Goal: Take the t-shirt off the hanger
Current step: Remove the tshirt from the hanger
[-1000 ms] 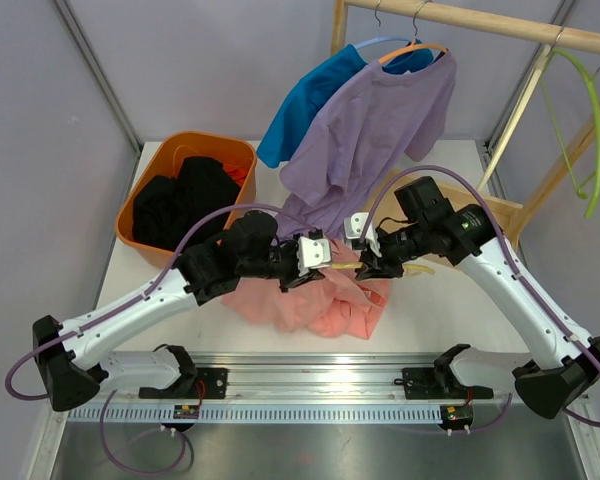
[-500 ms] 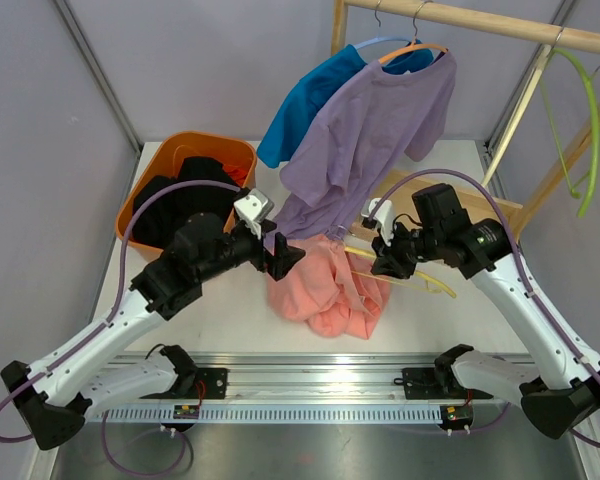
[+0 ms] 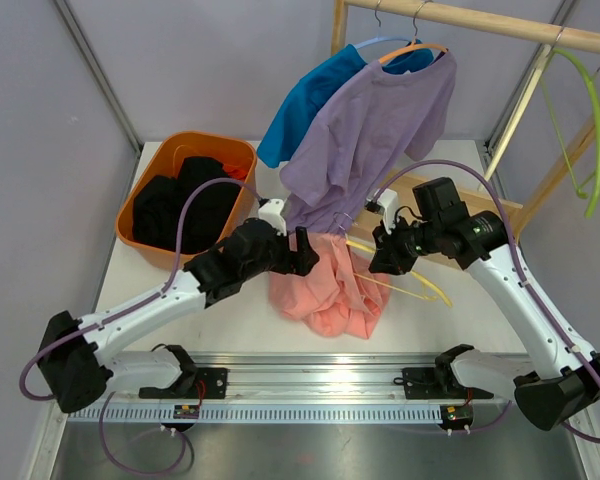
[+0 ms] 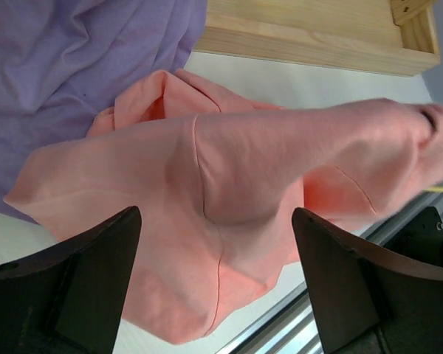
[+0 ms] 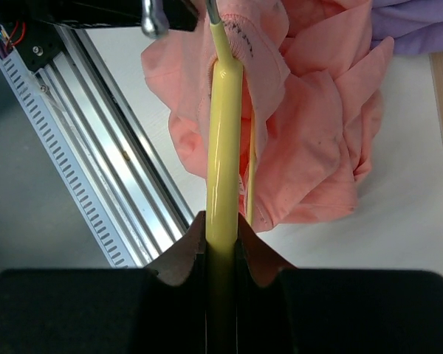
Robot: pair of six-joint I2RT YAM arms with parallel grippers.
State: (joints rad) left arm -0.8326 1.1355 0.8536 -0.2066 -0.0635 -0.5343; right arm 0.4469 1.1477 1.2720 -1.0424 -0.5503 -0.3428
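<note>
The pink t-shirt (image 3: 325,290) lies crumpled on the table, with a yellow hanger (image 3: 412,285) sticking out of its right side. My right gripper (image 3: 384,256) is shut on the hanger's arm (image 5: 223,147), which runs up through the shirt's collar (image 5: 240,33). The pink t-shirt (image 5: 317,140) bunches to the left of that arm. My left gripper (image 3: 298,250) hovers open at the shirt's upper left edge. In the left wrist view its gripper (image 4: 215,217) stands wide apart above the pink t-shirt (image 4: 229,169), holding nothing.
An orange bin (image 3: 140,190) of black clothes sits at the back left. A purple shirt (image 3: 380,130) and a blue one (image 3: 315,100) hang from the wooden rack (image 3: 480,20), and a green hanger (image 3: 592,130) hangs at the right. The rack's wooden base (image 4: 303,33) lies behind the pink shirt.
My left gripper opened and let go of the pink shirt, swung up and left, then came back toward the shirt. My right gripper drew the hanger slightly rightward.
</note>
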